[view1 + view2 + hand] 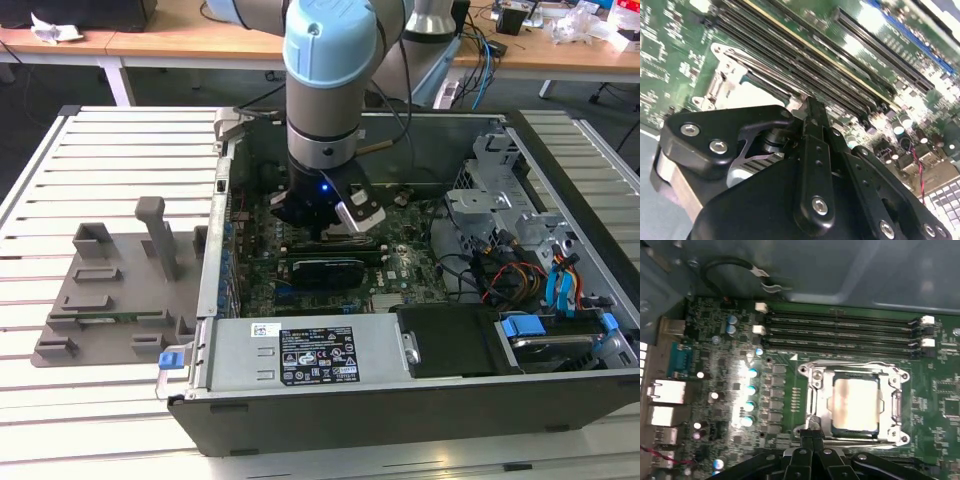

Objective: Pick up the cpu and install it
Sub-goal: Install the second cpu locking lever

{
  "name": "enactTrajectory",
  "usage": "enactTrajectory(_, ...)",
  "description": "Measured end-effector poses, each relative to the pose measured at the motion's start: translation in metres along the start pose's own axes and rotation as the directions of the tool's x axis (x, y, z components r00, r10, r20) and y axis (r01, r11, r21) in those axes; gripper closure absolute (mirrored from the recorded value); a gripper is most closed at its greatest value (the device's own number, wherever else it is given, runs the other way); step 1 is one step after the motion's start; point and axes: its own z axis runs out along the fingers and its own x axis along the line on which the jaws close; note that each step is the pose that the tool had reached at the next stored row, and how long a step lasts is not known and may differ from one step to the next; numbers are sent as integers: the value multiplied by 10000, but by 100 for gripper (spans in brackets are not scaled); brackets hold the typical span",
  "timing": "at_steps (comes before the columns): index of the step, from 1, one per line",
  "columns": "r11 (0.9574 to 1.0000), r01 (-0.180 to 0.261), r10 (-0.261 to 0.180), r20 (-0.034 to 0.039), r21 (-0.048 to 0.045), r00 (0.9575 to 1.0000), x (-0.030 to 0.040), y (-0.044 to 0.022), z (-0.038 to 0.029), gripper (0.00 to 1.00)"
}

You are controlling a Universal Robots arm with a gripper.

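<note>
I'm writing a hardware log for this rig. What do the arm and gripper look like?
The arm has a pale blue joint cap over a silver-grey cylindrical body, with a small blue light lit below it. The gripper is black, with slim fingers, jointed linkages and silver screw heads.

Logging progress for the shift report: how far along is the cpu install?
Done: the cpu already lies inside the socket frame on the motherboard. In hand: nothing visible; the gripper sits shut at the frame's edge. Left: whether the frame is latched cannot be told.

Exterior looks down; wrist views near motherboard [740,390].
</note>
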Motion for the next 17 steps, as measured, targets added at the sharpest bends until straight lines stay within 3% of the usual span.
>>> enactTrajectory(4, 9997, 4, -4, -15, 232, 10000, -117, -1, 3, 89)
enactTrajectory(12, 9988, 9, -8, -33, 485, 10000, -247, 6, -6, 89)
enactTrajectory(17, 9982, 13, -10, -42, 603, 10000, -339, 9, -56, 89)
